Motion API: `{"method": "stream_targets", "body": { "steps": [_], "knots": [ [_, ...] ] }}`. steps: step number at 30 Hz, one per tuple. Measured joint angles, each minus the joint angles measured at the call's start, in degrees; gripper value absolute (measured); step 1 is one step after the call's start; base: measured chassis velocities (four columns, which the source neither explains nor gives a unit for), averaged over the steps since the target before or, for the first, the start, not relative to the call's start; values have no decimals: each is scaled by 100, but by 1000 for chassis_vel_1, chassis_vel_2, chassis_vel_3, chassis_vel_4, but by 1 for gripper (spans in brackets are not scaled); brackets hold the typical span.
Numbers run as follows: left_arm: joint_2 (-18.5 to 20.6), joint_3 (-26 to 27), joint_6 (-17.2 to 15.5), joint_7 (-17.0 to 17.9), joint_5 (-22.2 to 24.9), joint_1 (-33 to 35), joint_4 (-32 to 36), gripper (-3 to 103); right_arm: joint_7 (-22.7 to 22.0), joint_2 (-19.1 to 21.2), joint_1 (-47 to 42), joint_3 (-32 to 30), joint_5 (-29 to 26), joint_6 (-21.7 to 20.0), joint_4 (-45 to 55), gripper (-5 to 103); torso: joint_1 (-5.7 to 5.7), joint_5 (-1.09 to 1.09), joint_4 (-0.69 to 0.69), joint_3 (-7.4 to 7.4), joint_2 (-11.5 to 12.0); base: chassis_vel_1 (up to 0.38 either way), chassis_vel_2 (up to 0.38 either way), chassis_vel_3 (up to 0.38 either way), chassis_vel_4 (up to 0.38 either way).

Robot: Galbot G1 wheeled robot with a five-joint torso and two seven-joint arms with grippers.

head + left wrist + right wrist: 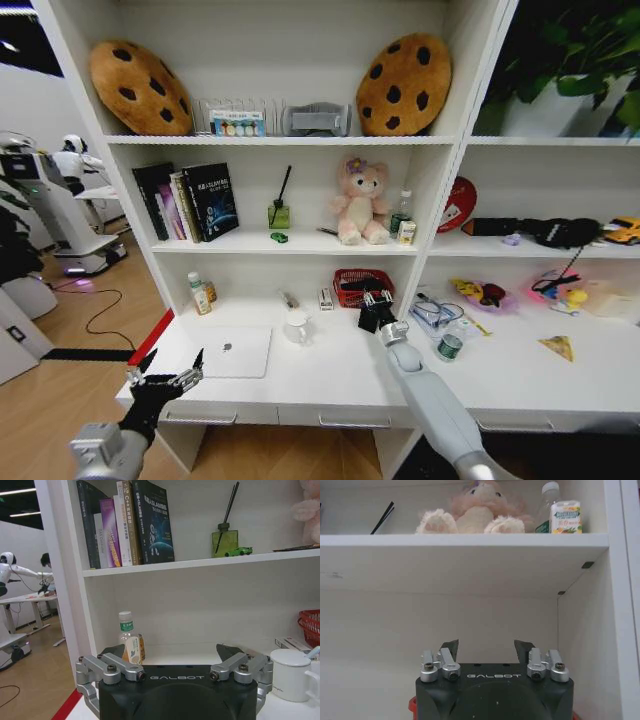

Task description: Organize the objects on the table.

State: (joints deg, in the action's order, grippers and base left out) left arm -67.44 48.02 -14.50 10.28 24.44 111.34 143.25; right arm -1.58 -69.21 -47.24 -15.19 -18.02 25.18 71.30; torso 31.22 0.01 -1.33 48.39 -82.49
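Note:
The slim silver laptop [235, 350] lies closed on the left part of the white table [330, 385]. On the shelf above, the tiny green toy car [279, 237] [239, 551] sits beside a green reed diffuser [224, 539]. A dark pen [327, 231] lies on that shelf near the plush toy. My left gripper [165, 378] [175, 655] hovers open and empty at the table's front left corner, just left of the laptop. Farther back, my right gripper [377, 298] [486, 650] is open and empty above the table, right by the red mesh basket [360, 286].
A white mug [297, 327] [290, 674] stands right of the laptop. A small bottle [200, 294] [127, 637] stands at the back left. Books [190, 200], a pink plush [358, 205] and a bottle [402, 212] fill the shelf. Clutter [480, 295] covers the right bay.

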Motion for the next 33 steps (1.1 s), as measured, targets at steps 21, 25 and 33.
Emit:
{"method": "stream_targets", "body": {
  "steps": [21, 25, 33],
  "knots": [
    [0, 0, 0, 0, 0, 0, 0, 100, -939, 699, -4984, -2217, -1561, -2476, 4933, 100, -2, -2, -2, -2, -2, 0, 0, 0, 0],
    [0, 0, 0, 0, 0, 0, 0, 100, -941, 612, -5099, -2342, -1592, -2476, 5017, 100, -2, -2, 0, -1, -2, -13, -19, 34, 38],
    [0, -1, 0, 0, 0, 0, 0, 100, -952, 706, -5011, -2497, -1721, -2493, 4998, 100, 0, -2, -1, 0, 0, -142, -125, 128, 143]
  ]
}}
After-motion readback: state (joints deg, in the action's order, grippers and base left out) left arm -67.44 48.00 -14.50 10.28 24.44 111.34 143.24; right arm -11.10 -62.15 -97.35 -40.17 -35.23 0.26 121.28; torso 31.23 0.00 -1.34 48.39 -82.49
